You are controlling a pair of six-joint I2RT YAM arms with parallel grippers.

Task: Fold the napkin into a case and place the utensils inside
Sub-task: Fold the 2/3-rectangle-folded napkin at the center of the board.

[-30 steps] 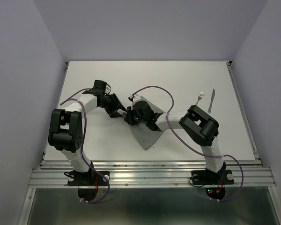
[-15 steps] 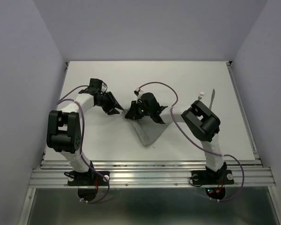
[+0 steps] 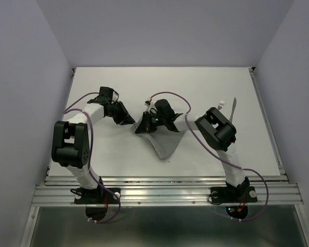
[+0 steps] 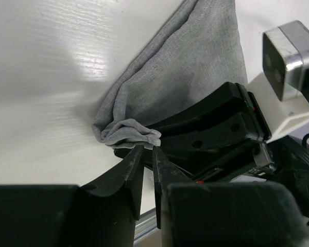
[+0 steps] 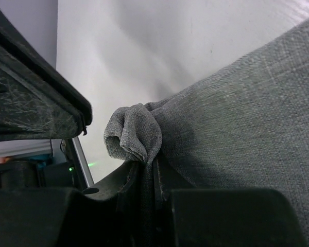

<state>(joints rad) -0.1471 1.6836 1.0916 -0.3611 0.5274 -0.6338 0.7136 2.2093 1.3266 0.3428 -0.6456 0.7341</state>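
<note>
Now your right pincer (image 5: pixel 147 167) clamps the napkin (image 5: pixel 237 118) at its bunched corner; your left pincer (image 4: pixel 144 152), nearly closed, sits against that corner, and I cannot tell whether it grips.

Left arm (image 3: pixel 72 141), lower left: blocky black joint housings, links wrapped in white. Right arm (image 3: pixel 221 135), lower right: same build. Thin purple cables (image 3: pixel 170 94) loop along both. Bases (image 3: pixel 95 198) black, at the bottom edge; small green and red lights glow at the right one. Left gripper (image 4: pixel 147 153): matte black, tapered fingers (image 4: pixel 124 174). Upper right of that wrist view: silver-cased block (image 4: pixel 283 59), dark face, white mount.
</note>
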